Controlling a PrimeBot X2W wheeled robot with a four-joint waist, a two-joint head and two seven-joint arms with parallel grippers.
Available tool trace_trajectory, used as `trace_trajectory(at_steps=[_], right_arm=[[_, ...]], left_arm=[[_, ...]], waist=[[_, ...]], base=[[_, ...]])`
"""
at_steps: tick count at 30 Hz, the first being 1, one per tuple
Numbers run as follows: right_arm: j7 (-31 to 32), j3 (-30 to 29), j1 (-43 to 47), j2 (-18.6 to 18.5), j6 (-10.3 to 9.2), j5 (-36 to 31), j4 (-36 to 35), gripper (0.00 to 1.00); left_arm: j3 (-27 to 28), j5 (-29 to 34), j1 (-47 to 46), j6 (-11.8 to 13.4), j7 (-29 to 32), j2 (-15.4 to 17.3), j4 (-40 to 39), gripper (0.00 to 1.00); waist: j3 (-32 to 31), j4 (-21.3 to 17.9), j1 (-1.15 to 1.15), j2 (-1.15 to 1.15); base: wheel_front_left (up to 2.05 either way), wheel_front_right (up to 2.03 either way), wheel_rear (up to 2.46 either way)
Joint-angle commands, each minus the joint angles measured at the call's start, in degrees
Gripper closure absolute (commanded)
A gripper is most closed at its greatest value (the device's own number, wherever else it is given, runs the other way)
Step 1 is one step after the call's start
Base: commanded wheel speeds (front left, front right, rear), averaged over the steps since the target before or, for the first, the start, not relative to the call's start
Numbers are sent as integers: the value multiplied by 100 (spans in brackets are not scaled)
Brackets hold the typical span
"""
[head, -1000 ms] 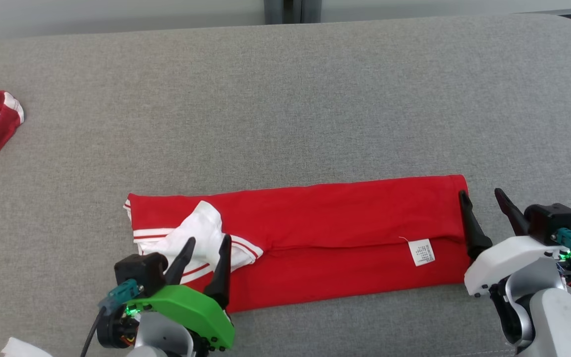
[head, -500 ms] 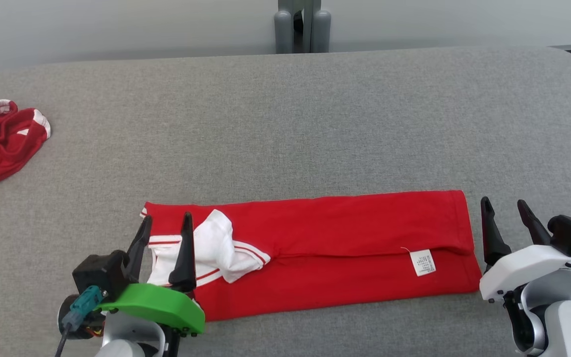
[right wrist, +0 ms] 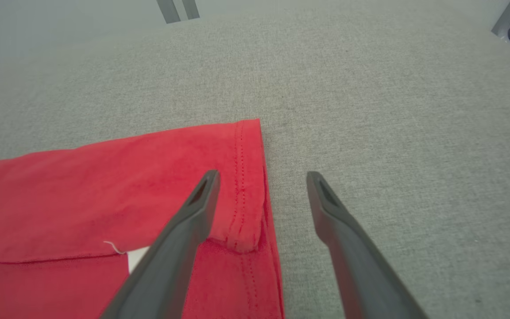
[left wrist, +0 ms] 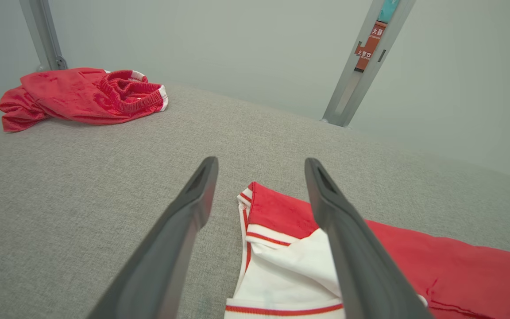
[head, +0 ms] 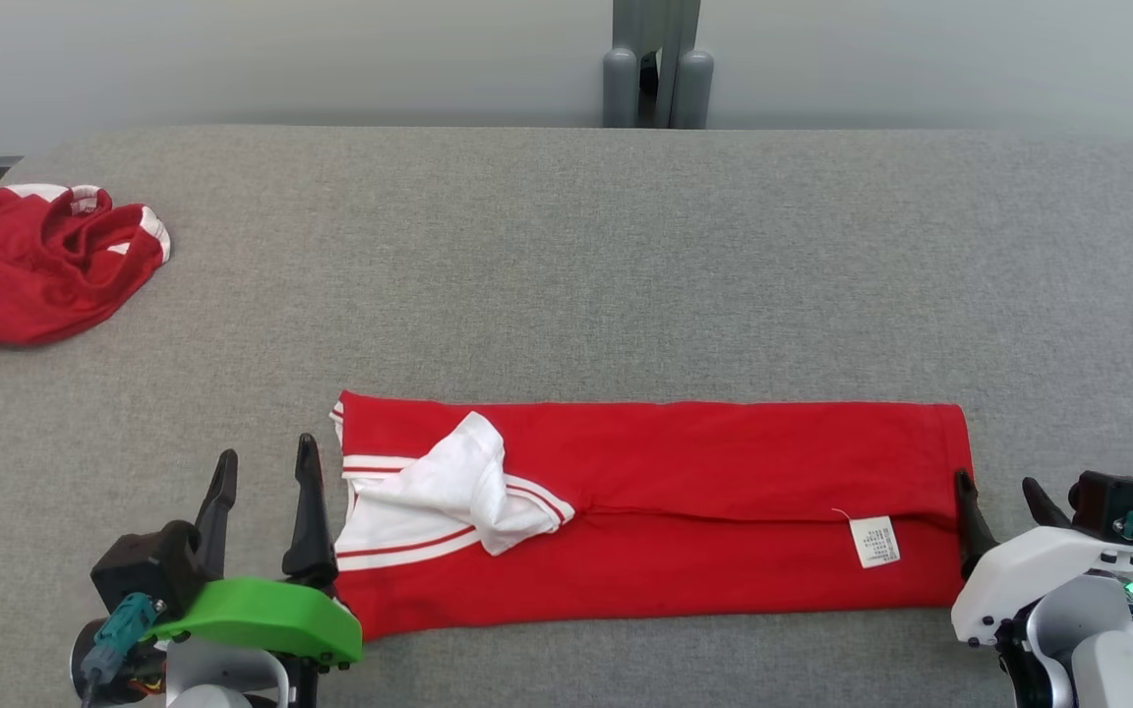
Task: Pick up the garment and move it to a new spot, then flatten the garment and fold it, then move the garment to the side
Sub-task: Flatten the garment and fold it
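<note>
My left gripper (head: pixel 266 447) is released, its two dark fingers spread wide with nothing between them, standing just beside the left end of the garment (head: pixel 685 462). In its wrist view the garment's far left corner shows between the fingers. My right gripper (head: pixel 997 480) is also released and holds nothing. It straddles the garment's right edge, with one finger over the stitched hem and the other over bare counter (head: pixel 566 246). I cannot tell whether either finger touches the cloth. The garment is red and folded into one long flat band that runs left to right across the near middle of the grey fabric-covered counter. A white panel (head: pixel 458 482) with thin red stripes lies bunched on its left end, and a small white label (head: pixel 873 541) sits near its right end. Well apart, at the counter's far left edge, lies a crumpled red heap (head: pixel 35 265) with white trim. A grey post (head: pixel 655 79) rises behind the counter's far edge, against a pale wall (head: pixel 232 59).
</note>
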Motion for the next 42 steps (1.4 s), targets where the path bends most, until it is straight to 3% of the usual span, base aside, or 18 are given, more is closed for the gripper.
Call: trace_trajectory(at_steps=[1,13,27,28,29,30,31,42], right_arm=[[14,-15,-96,-13,-9,-57,116,0],[-31,60,-499,-13,-9,-226,1236,0],[1,103,-690,-7,-9,-246,1827,0],[20,127,-699,-4,-9,-232,1874,16],[31,149,-704,-2,-9,-215,1920,56],[36,165,-705,0,-9,-201,1949,73],[23,176,-708,3,-9,-193,1982,100],[-85,-223,-819,-363,-11,-166,1733,100]], left_arm=[[32,-3,91,14,-36,16,10,0],[20,-7,25,35,-47,34,36,0],[-52,8,-32,55,-19,55,-13,0],[-54,7,-26,59,-17,59,-10,0],[-59,5,-16,51,-13,62,-7,0],[-61,4,-5,53,-9,66,-5,0],[-62,2,10,58,-7,72,-3,0],[-117,-24,142,103,42,101,2,0]], waist=[[16,44,0,0],[32,118,0,0],[36,91,0,0],[29,91,0,0],[18,91,0,0],[9,90,0,0],[-5,87,0,0],[-217,-20,0,0]], base=[[0,0,0],[0,0,0],[0,0,0],[0,0,0],[0,0,0],[0,0,0],[0,0,0],[0,0,0]])
